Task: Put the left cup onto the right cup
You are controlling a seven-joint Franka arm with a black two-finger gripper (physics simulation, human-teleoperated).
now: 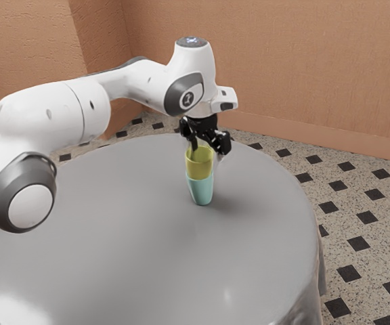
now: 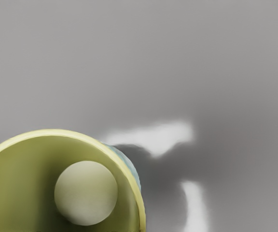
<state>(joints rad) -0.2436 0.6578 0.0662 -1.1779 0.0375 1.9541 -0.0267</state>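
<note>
- The grey table is spread beneath the teal cup, keeping it supported.
- The yellow cup is nested upright inside the teal cup, so stacking seems achieved.
- The gripper is held just above the teal cup, at the yellow rim; whether it is clamped cannot be told.

This looks like a plain simulated room, perhaps a domestic one. A round grey table stands under the gripper, a speckled tile floor with black diamond insets lies beyond it, and textured terracotta walls meet behind it.
</note>
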